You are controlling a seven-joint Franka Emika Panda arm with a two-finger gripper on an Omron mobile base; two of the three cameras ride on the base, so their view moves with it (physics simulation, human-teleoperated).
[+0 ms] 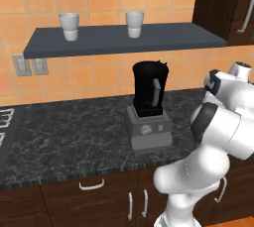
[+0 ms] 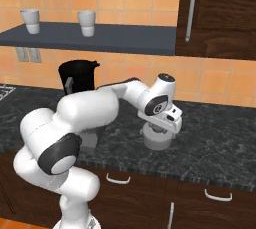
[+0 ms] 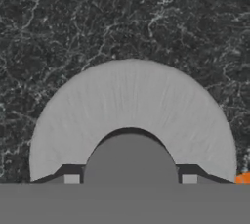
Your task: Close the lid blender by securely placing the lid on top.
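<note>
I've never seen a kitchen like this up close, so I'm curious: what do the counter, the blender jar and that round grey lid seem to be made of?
The counter looks like polished dark stone, granite or marble, judging by its pale veining. The blender jar looks like smooth black plastic or tinted glass; its plain dark surface leaves that open. The lid, lying on the counter under the claw, looks like matte grey plastic or brushed metal, with faint radial streaks.

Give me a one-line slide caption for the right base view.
Gripper poised directly over the grey lid on the dark counter, with the open blender behind the arm.
</note>
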